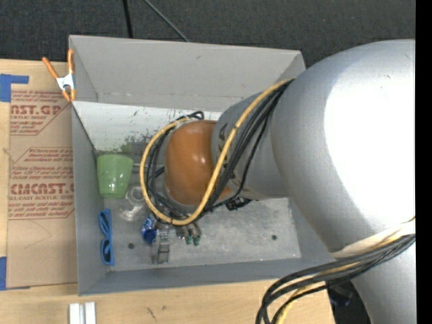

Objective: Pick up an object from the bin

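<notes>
My gripper reaches down under the arm's orange cover, near the bin's front wall and left of the middle. A small blue thing lies right beside it on its left; whether they touch I cannot tell. A clear, glassy thing sits a little further up and left. A pale green cup rests against the left wall. A blue pair of toy glasses lies along the left wall in the front left corner.
The arm, with its orange cover and looped cables, hangs over the middle and right of the bin and hides what lies beneath. A strip of bare floor shows along the front wall to the gripper's right.
</notes>
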### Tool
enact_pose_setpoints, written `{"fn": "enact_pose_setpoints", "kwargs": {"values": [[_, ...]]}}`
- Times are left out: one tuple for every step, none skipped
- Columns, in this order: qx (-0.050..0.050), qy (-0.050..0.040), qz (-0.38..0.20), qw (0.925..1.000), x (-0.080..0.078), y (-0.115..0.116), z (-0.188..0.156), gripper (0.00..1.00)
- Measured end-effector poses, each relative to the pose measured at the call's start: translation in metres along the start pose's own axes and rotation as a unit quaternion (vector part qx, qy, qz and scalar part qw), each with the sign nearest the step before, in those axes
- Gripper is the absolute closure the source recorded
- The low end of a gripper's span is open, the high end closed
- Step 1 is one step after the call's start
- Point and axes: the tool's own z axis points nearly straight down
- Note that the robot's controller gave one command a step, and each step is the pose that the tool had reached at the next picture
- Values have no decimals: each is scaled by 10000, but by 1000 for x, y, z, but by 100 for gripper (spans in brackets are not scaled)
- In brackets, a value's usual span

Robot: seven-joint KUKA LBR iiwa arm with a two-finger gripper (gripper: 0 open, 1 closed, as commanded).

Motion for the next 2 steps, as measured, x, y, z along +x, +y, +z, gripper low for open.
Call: {"fn": "enact_pose_setpoints", "kwargs": {"values": [[3, -35, 29, 10000, -4, -3, -2, 100], [3, -84, -259, 9996, -20, -14, -156, 100]]}}
